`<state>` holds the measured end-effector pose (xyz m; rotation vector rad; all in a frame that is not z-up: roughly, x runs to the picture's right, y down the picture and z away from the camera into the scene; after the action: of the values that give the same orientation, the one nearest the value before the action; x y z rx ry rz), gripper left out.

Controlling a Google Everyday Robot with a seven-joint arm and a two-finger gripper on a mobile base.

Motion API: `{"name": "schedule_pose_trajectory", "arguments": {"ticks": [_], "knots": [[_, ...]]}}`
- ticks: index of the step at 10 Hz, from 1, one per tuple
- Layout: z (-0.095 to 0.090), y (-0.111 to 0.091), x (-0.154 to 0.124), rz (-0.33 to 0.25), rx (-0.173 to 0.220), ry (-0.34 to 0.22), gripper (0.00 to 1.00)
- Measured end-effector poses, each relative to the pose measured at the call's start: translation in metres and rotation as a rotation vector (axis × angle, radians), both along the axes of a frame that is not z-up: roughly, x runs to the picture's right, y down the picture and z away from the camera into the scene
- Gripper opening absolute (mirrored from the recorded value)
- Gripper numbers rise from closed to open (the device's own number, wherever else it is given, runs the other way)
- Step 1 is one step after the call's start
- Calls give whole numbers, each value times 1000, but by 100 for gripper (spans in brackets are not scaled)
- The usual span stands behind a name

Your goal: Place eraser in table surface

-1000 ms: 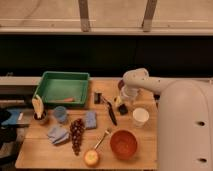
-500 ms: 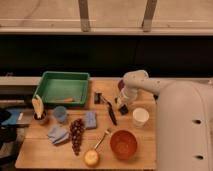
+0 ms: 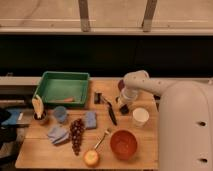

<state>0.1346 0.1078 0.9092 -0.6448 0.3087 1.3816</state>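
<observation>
The tip of my gripper shows as a small dark block low against the light-brown table surface (image 3: 45, 152), just left of the white cup (image 3: 140, 116). My gripper (image 3: 123, 105) reaches down from the white arm at the table's right side and is shut, with no eraser to be seen in it. I cannot tell whether the eraser rests on the wood or hangs just above it.
A black-handled utensil (image 3: 111, 114) lies left of the gripper, and a small dark upright item (image 3: 98, 97) stands beyond it. The green tray (image 3: 64, 87) is at the back left. Grapes (image 3: 76, 134), blue cloths (image 3: 90, 120), an orange bowl (image 3: 123, 144) and a yellow fruit (image 3: 91, 158) fill the front. My white body (image 3: 185, 130) covers the right edge.
The gripper has closed while staying at the same spot beside the white cup. Nothing else on the table has moved.
</observation>
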Motion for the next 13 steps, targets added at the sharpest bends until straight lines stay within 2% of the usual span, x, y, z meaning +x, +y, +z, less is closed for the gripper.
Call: {"name": "schedule_pose_trajectory", "arguments": {"ticks": [3,4,6,8,11,13], "knots": [[-10,-8,5,9,34,4,0],[-18,-16,7,18,57,0,0],[-42,-37,6,30,125,-12,0],[-75,-67,2,26,218,-23,0],[-112,-106,0,13,347,-21,0],[-119,-115,2,7,379,-14,0]]}}
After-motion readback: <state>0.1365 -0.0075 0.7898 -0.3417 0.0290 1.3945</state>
